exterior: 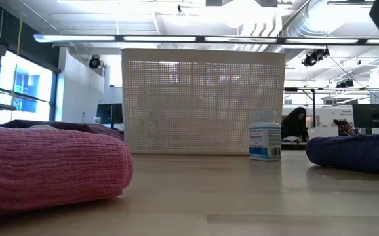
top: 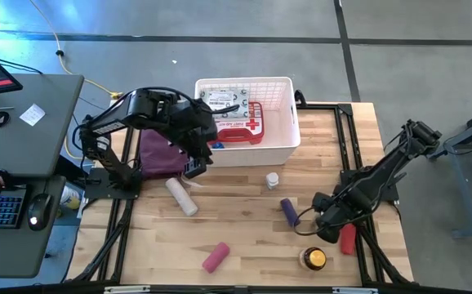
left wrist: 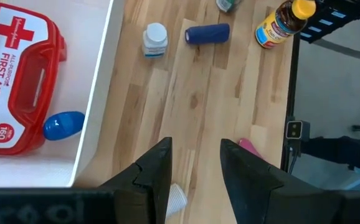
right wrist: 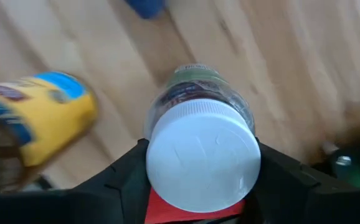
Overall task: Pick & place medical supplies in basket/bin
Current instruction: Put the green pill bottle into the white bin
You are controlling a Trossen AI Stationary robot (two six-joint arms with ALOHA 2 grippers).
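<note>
- Right claw [right wrist: 198,186] holds a white-capped bottle [right wrist: 202,158] off the surface [top: 244,237].
- Left claw [left wrist: 195,168] is released, empty, beside the basket [top: 281,147].
- One first-aid case [top: 240,122] lies in the basket, partly hidden.
- Four rolls outside.

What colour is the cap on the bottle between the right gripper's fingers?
White, on the bottle; the right wrist view shows it best.
</note>
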